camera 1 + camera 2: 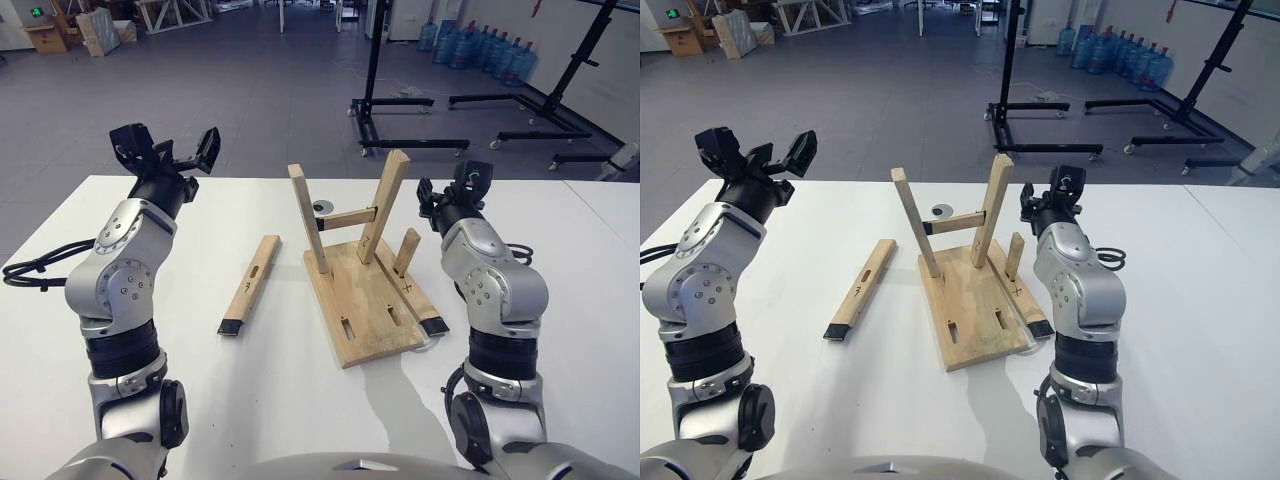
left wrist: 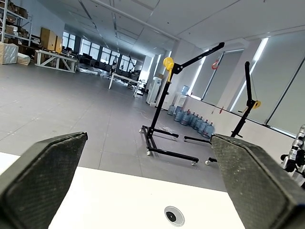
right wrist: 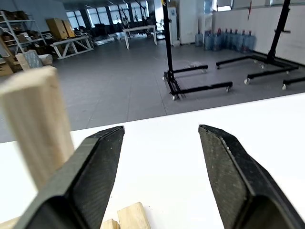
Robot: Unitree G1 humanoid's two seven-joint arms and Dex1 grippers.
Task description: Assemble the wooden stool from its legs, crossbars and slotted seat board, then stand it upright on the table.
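Observation:
The slotted seat board (image 1: 372,310) lies flat on the white table (image 1: 560,300). Two long legs stand tilted in it, one on the left (image 1: 308,220) and one on the right (image 1: 385,205), joined by a crossbar (image 1: 350,219). A short wooden piece (image 1: 406,252) stands by the board's right side, and another piece (image 1: 424,312) lies along that edge. A loose slotted leg (image 1: 250,284) lies left of the board. My left gripper (image 1: 165,150) is open and raised over the table's far left. My right gripper (image 3: 161,129) is open just right of the right leg's top (image 3: 33,114), holding nothing.
A round grommet hole (image 1: 322,208) sits in the table behind the stool. A black cable (image 1: 30,268) loops at the table's left edge. Black wheeled stands (image 1: 400,110) and water bottles (image 1: 490,45) are on the floor beyond the far edge.

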